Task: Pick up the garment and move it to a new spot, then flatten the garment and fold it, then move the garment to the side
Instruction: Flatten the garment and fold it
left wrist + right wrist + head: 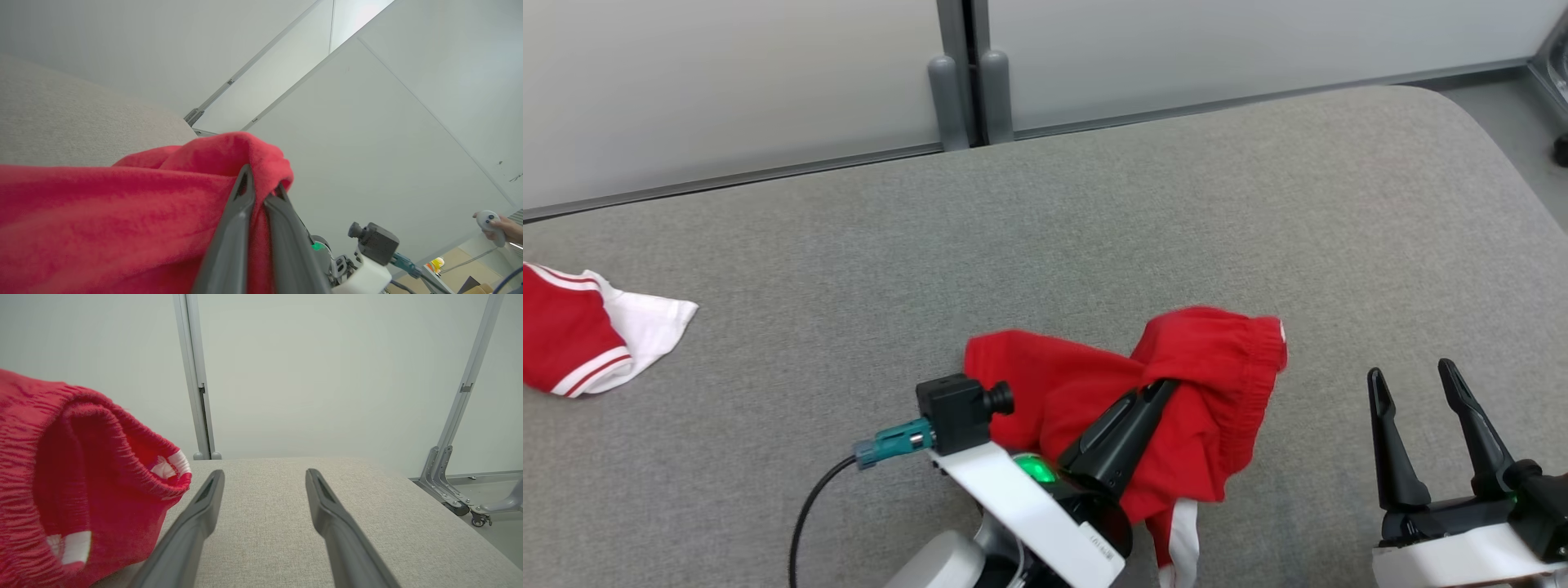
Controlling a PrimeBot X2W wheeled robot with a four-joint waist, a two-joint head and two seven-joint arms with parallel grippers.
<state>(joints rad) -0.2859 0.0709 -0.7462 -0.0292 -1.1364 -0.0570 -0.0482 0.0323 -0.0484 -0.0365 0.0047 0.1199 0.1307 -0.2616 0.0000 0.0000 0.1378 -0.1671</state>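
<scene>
Our left end effector (263, 179) is clamped on a fold of the red garment (1217, 392), which hangs bunched over the near middle of the grey fabric-covered desk (1258, 204). Our right end effector (1411, 369) waits beside it, fingers apart. A red-and-white cloth (572, 339) lies far left.
</scene>
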